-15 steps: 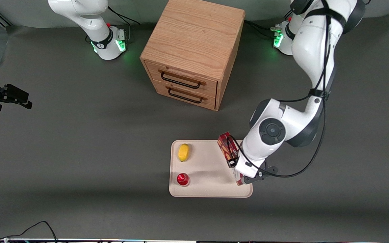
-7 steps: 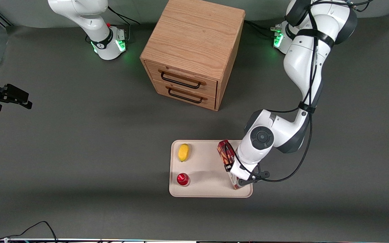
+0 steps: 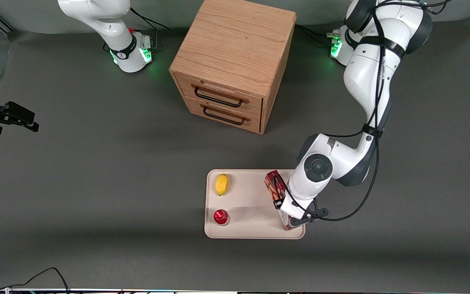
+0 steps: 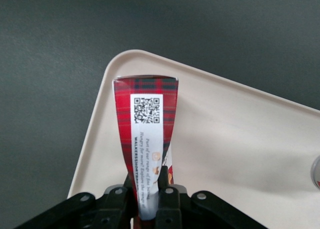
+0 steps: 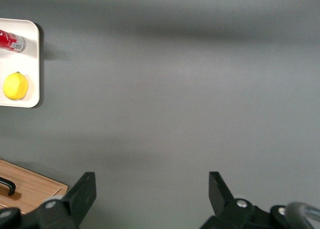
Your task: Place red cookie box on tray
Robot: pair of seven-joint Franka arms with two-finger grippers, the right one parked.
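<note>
Now the claw (image 4: 149,196), clamped on the red cookie box (image 4: 146,119), holds it low over the tray (image 4: 235,154), near its corner, apparently for release.

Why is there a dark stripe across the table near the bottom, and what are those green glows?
Front view: a soft shadow band crosses the table nearer the camera than the tray; green lights glow at both arm bases. Left wrist view: the tool grips the red cookie box, evenly lit, print sharp.
</note>
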